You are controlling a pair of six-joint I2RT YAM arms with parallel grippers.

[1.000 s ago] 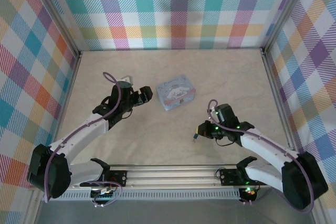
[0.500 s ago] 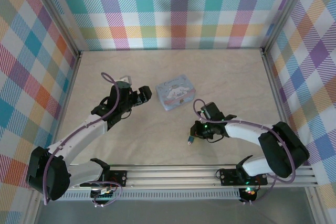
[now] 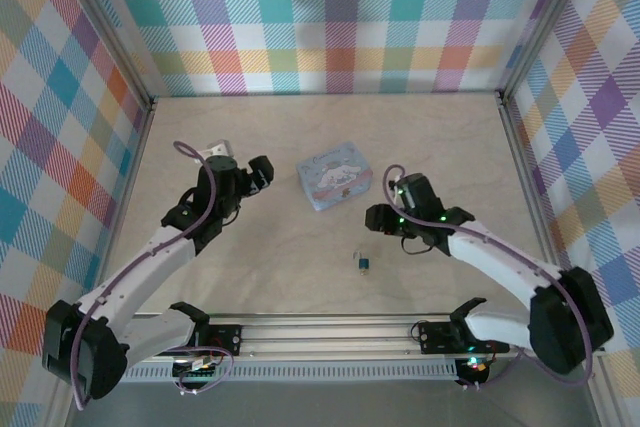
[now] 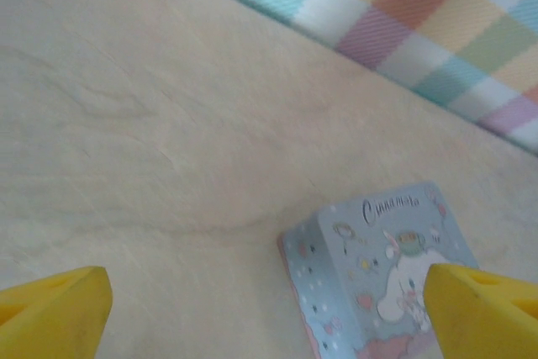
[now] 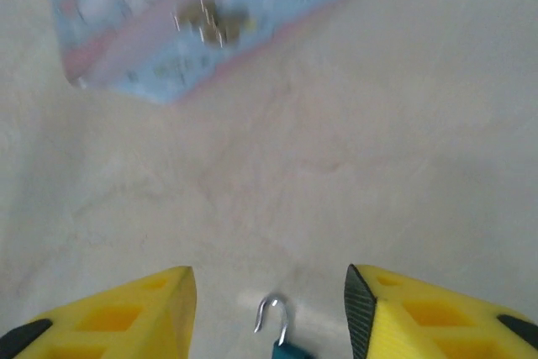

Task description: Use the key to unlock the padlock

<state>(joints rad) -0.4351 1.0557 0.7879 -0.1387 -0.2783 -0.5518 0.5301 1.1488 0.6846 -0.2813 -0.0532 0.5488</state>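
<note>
Right pincer (image 5: pixel 267 279) gapes wide and empty near the padlock (image 5: pixel 276 331) on the bench (image 5: pixel 395 124). Its loop looks sprung, so I reckon unlocking's done. Next, verify closely.

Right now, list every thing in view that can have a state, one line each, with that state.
padlock: lying on the table, held by neither claw; its shackle looks like a hook with one end free, so seemingly open.
tin box: flat on the table, lid down.
left claw: open, empty.
right claw: open, empty, the shackle showing between its fingers.
</note>
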